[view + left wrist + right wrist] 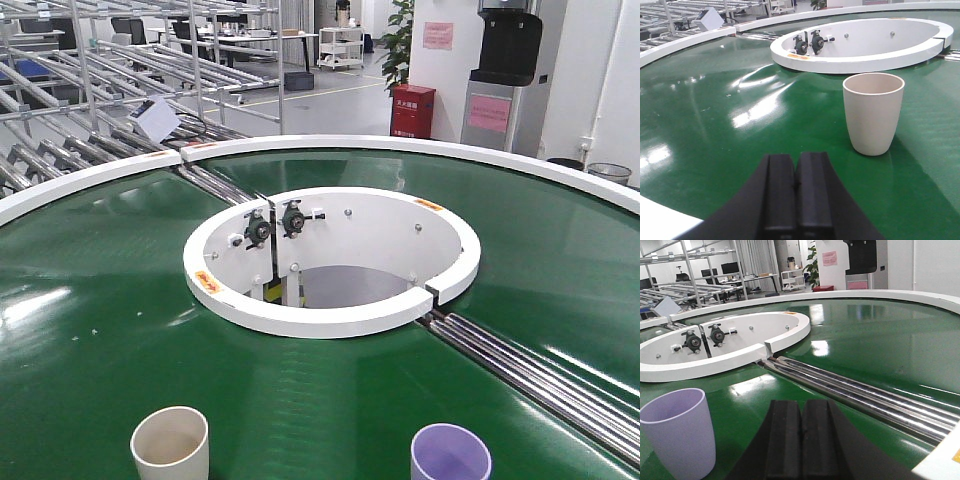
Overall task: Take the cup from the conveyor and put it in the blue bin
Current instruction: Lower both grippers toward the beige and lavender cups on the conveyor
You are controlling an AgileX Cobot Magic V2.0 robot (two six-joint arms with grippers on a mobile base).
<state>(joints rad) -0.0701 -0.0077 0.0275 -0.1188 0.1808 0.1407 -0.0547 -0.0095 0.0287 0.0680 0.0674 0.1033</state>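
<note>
A cream cup point(171, 443) and a lilac cup point(451, 452) stand upright on the dark green conveyor point(100, 330) at the near edge of the front view. In the left wrist view my left gripper point(796, 162) is shut and empty, low over the belt; the cream cup point(873, 113) stands ahead of it to the right. In the right wrist view my right gripper point(801, 407) is shut and empty; the lilac cup point(679, 432) stands close to its left. The blue bin is out of view.
The white collar point(330, 315) rings the conveyor's central hole, with bearings inside. Steel rollers point(540, 365) cross the belt at the right, near my right gripper point(860, 390). The white outer rim point(90, 180) and metal racks lie beyond.
</note>
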